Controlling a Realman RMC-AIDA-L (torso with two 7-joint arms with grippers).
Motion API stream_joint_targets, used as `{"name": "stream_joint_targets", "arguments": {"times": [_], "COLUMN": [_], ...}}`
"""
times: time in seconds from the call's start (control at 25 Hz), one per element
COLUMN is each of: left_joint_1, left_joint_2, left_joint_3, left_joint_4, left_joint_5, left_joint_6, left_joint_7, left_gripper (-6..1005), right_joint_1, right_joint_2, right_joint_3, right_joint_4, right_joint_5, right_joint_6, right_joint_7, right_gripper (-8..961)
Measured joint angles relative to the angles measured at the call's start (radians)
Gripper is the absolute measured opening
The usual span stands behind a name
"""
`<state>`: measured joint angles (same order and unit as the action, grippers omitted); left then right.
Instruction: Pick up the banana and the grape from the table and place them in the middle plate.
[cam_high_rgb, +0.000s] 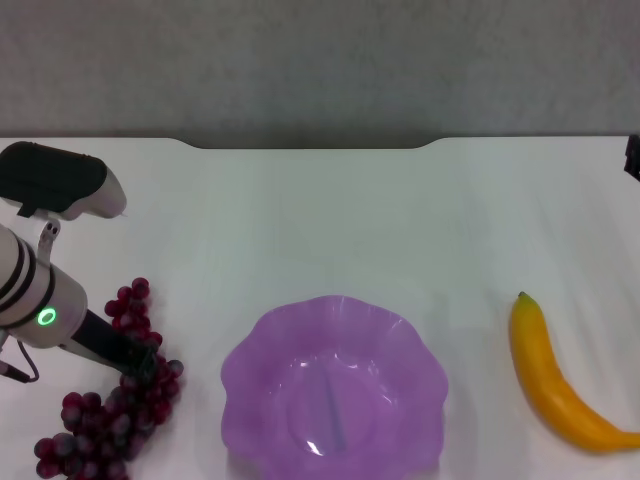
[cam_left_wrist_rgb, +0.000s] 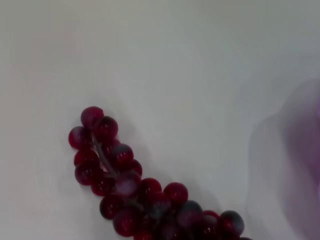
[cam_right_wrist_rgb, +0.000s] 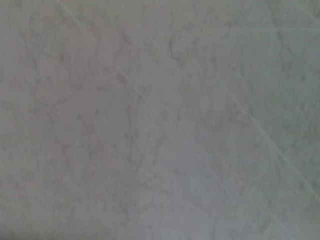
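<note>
On the left of the worktop (cam_high_rgb: 330, 215), the left claw (cam_high_rgb: 138, 362) is down on the grape (cam_high_rgb: 115, 405), its dark tip reaching in near the middle of the bunch; whether its fingers are spread or pinching I cannot tell, as the tip is lost among the berries and the wrist view shows no fingers at all; that view shows the bunch's thin end lying flat on white, with a central stem running through the berries and the plate's (cam_high_rgb: 335, 395) purple edge off to one side. The bunch lies slanted, just left of the plate and apart from it; the banana (cam_high_rgb: 560, 385) lies well to the right of the plate, also apart; the plate holds nothing yet, so the task looks barely begun. For a sound grasp, I judge the claw should close across the thick middle, around the stem rather than a loose berry, then lift straight before swinging over the wavy rim; a long bunch will droop at both ends and could drag on that rim. The right claw is out of sight; its wrist view shows only a blank mottled surface.
</note>
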<state>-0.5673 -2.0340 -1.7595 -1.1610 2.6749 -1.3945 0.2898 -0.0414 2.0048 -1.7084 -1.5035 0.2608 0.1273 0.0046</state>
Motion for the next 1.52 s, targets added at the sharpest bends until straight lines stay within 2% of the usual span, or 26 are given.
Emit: {"name": "stream_joint_targets", "arguments": {"times": [0.16, 0.56, 0.72, 0.84, 1.0, 1.16, 1.52], "left_joint_1": [0.002, 0.024, 0.05, 0.084, 0.158, 0.224, 0.252], "left_joint_2": [0.0, 0.0, 0.002, 0.003, 0.004, 0.004, 0.002], "left_joint_3": [0.0, 0.003, 0.0, -0.001, -0.016, -0.08, -0.112], "left_joint_4": [0.0, -0.013, -0.058, -0.137, -0.304, -0.477, -0.692], "left_joint_5": [0.001, 0.002, 0.002, 0.002, 0.003, -0.002, -0.011], "left_joint_6": [0.007, 0.058, 0.064, 0.053, 0.03, 0.021, 0.004], "left_joint_7": [0.0, 0.037, 0.044, 0.044, 0.045, 0.064, 0.085], "left_gripper": [175, 109, 95, 84, 74, 70, 62], "right_joint_1": [0.0, 0.0, 0.0, 0.0, -0.004, -0.004, -0.003], "right_joint_2": [0.0, -0.001, -0.001, -0.001, -0.002, -0.002, 0.0], "right_joint_3": [0.0, 0.0, 0.0, 0.0, 0.001, 0.001, 0.0], "right_joint_4": [0.0, 0.003, 0.004, 0.005, 0.005, 0.005, 0.005], "right_joint_5": [0.0, 0.0, 0.0, 0.0, 0.0, 0.0, 0.0], "right_joint_6": [0.0, 0.0, 0.0, 0.0, 0.0, 0.0, 0.0], "right_joint_7": [0.0, 0.0, 0.0, 0.0, 0.0, 0.0, 0.0], "right_gripper": [755, 754, 754, 754, 754, 754, 755]}}
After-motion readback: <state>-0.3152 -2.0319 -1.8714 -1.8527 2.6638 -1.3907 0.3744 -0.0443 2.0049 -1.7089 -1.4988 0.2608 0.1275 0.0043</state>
